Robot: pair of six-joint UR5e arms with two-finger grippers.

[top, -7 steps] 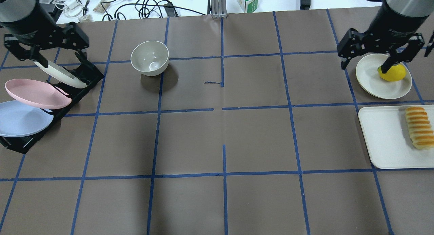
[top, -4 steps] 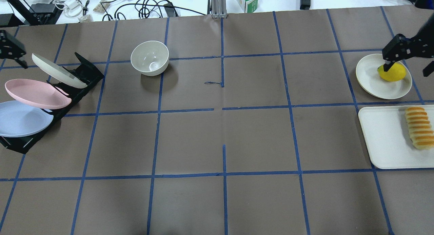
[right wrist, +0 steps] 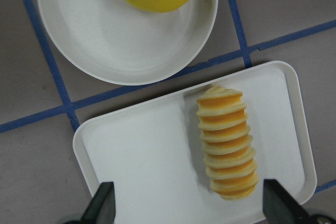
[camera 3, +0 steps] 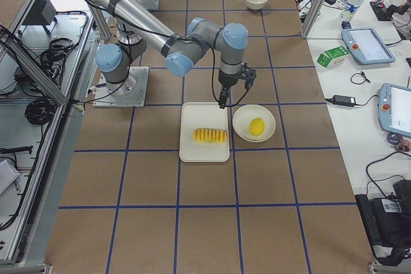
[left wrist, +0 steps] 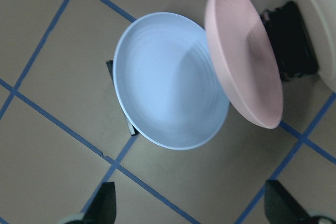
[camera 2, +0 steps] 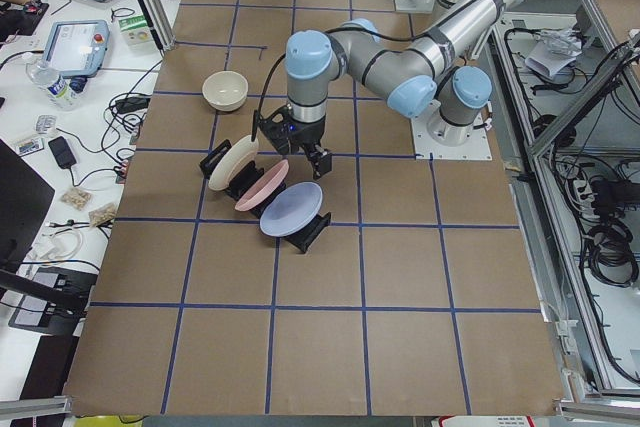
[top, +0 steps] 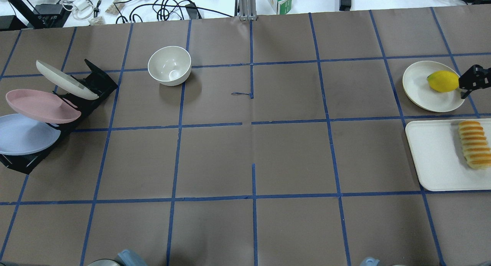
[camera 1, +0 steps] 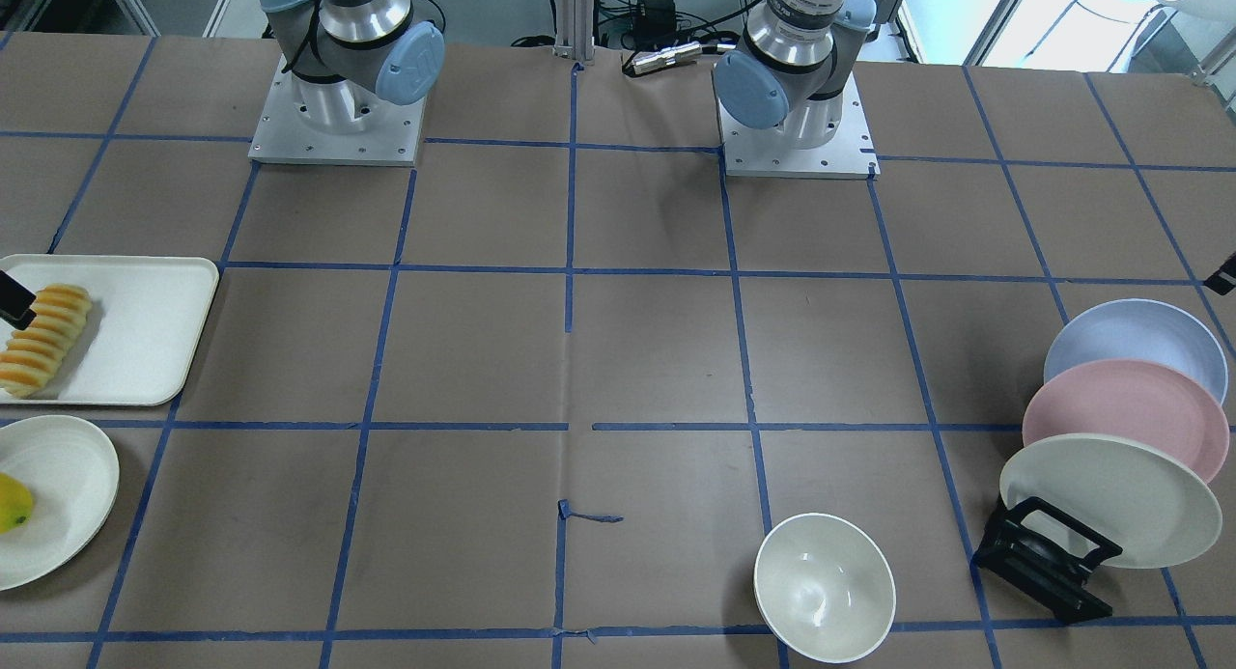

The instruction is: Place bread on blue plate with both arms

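You'll find the bread [right wrist: 227, 142] on the white tray [right wrist: 142, 150] at the table's right end; the right gripper [right wrist: 191, 205] hangs above, its 2 fingers spread wide. The left gripper [left wrist: 191, 205], fingers also apart, hangs over the racked blue plate [left wrist: 168, 82].

Left pincer [left wrist: 191, 208], right pincer [right wrist: 190, 208]: jaws spread wide, pointing down

Brown table cover [top: 291, 158] gridded with blue tape, cream bowl [top: 169, 65] upright far left of centre, pink plate [top: 38, 104] and cream-white plate [top: 63, 80] tilted in black rack [top: 98, 80] at left, yellow fruit [top: 443, 81] on cream dish [top: 418, 85] far right, white tray [top: 433, 158] just nearer, green box [top: 279, 0] and cables [top: 168, 7] beyond.
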